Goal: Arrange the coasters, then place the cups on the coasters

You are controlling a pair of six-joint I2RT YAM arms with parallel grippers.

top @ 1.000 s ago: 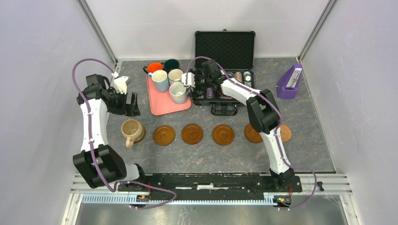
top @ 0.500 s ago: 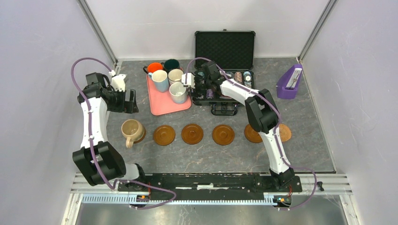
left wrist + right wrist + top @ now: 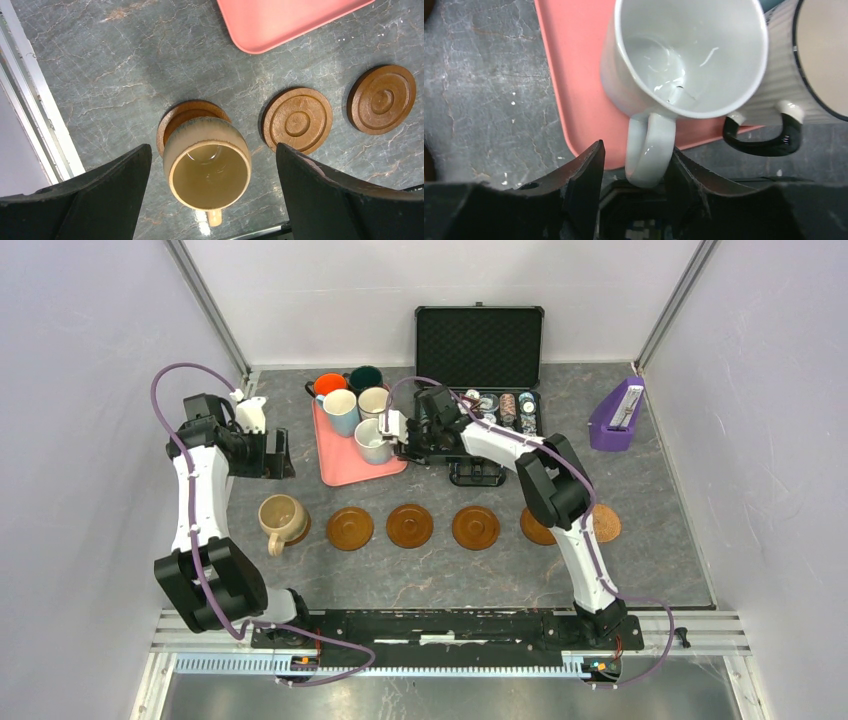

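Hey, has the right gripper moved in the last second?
Yes. The right gripper has shifted toward the near edge, away from the black case, and is now at the white mug on the pink tray.

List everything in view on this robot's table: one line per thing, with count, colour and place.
tray: one, pink, far left of centre
mugs on tray: five; orange mug, dark green mug, light blue mug, dark-rimmed mug, white mug
brown coasters: five, glossy brown, in a row nearer than the tray
woven coaster: one, lighter tan, right end of that row
tan mug: one, tan, on the leftmost coaster
case: one, black, lid open, far centre, beside the tray
poker chips: several stacks, mixed colours, inside the case
holder: one, purple, far right
left tool: one, black, open, raised near the tan mug
right tool: one, black, open, straddling the white mug's handle
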